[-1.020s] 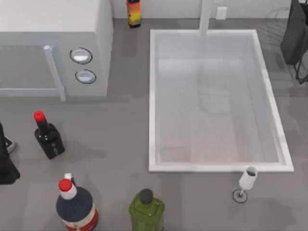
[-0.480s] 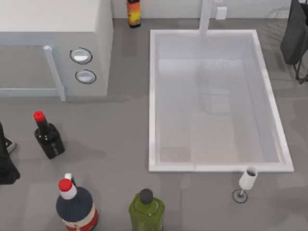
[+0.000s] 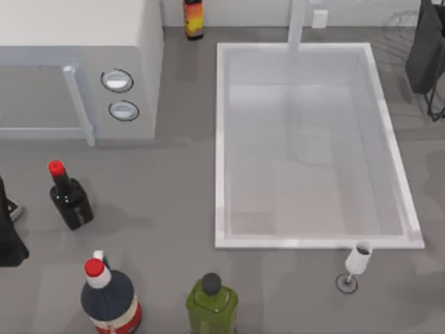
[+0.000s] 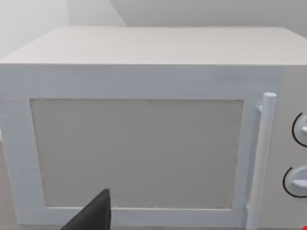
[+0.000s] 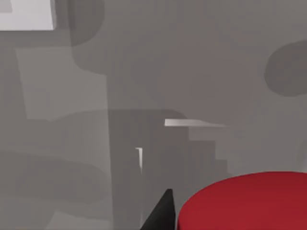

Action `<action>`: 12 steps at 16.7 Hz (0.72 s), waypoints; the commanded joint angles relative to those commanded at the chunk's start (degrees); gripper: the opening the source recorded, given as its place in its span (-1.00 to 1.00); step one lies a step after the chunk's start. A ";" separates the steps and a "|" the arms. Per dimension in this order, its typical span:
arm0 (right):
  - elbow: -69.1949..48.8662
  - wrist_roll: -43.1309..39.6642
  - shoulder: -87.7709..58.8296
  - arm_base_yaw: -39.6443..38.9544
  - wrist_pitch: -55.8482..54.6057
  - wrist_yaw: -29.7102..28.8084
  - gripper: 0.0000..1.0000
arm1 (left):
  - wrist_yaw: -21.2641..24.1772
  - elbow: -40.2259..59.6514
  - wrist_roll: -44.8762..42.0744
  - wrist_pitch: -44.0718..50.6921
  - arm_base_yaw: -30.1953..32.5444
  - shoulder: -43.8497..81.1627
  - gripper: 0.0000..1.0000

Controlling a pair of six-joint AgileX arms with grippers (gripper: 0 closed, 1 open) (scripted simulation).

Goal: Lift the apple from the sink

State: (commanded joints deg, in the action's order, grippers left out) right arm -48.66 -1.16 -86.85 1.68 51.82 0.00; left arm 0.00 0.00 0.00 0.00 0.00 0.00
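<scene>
Top view: white sink (image 3: pixel 221 139) right of the microwave (image 3: pixel 149 76); right arm out of view, left arm at the left edge.
Left wrist view: faces the microwave door.
Right wrist view: apple (image 5: pixel 244 201) touching beside a dark fingertip (image 5: pixel 160 213); grip state unclear.

Our grey matte table (image 3: pixel 174 202) carries a white box microwave (image 3: pixel 76 62) at its far left corner and a large white rectangular sink (image 3: pixel 220 139) right of centre. Along the near edge stand three dark bottles: red-capped (image 3: pixel 69 200), round-bellied (image 3: pixel 109 300), green (image 3: pixel 211 304), plus a small white stemmed glass (image 3: pixel 356 263).
</scene>
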 joint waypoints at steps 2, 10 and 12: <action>0.00 0.00 0.00 0.00 0.00 0.00 -0.55 | 0.00 0.00 0.00 0.00 0.00 0.00 1.00; 0.00 0.00 0.00 0.00 0.00 0.00 0.66 | 0.00 0.00 0.00 0.00 0.00 0.00 1.00; 0.00 0.00 0.00 0.00 0.00 0.00 0.96 | 0.00 0.00 0.00 0.00 0.00 0.00 1.00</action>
State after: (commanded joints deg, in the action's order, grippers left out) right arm -48.66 -1.16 -86.85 1.68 51.82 0.00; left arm 0.00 0.00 0.00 0.00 0.00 0.00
